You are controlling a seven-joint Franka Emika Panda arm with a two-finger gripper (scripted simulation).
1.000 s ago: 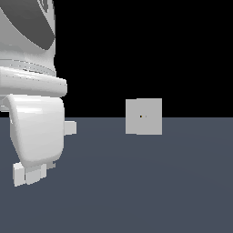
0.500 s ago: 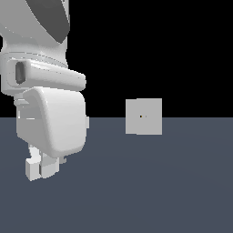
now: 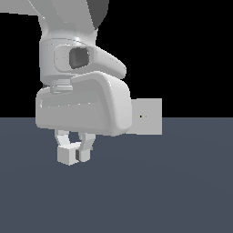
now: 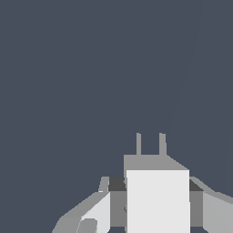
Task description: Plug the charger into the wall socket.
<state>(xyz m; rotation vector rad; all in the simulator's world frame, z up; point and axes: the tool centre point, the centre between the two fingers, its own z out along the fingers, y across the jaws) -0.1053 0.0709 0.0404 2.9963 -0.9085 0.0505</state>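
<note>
One arm in our frames. In the exterior view its bulky white hand hangs above the dark floor point(image 3: 173, 191), with the gripper point(image 3: 73, 152) pointing down. We see the fingers point(image 3: 85, 146) closed around the charger point(image 3: 67, 155), a small white block held clear of the floor. In the wrist view we see that charger point(image 4: 157, 200) between the pads, its two short grey prongs point(image 4: 150, 144) sticking out over bare floor. The socket point(image 3: 148, 116), a flat light grey plate with a tiny dot at its centre, stands upright behind the hand, to the exterior view's right; the hand hides its near edge.
</note>
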